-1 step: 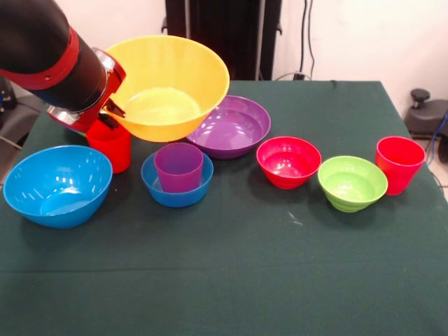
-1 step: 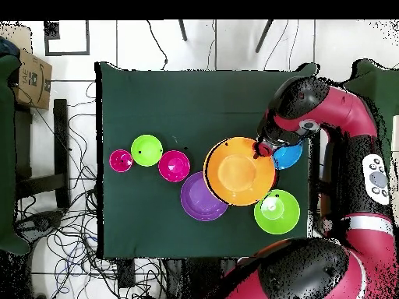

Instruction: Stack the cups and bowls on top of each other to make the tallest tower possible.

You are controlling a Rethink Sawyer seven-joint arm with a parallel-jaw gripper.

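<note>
Large blue bowl [image 1: 57,185] is sitting nearest the camera, at the front view's left, upright on the green table [image 1: 231,280]. Just beside it, the small blue bowl [image 1: 177,187] is holding the purple cup [image 1: 178,166], which is standing upright inside it; this is the only nested pair.

Cups are counting three: the purple one, a red cup [image 1: 112,147] standing behind the large blue bowl under the arm, and a second red cup [image 1: 399,163] standing far right.

Bowls are counting seven. Six are showing in the front view: large blue, small blue, yellow bowl [image 1: 168,87], purple bowl [image 1: 231,127], red-pink bowl [image 1: 288,161] and small lime bowl [image 1: 352,183]. The seventh, the large lime bowl [image 2: 277,212], is showing only in the overhead view, just beside the yellow one.

Gripper [image 1: 113,108] is clamping the yellow bowl's rim on the front view's left side, jaws nearly together with only the rim between them. That bowl is hanging above the table, tilting toward the camera, over the purple bowl's edge and well above the small blue bowl.
</note>
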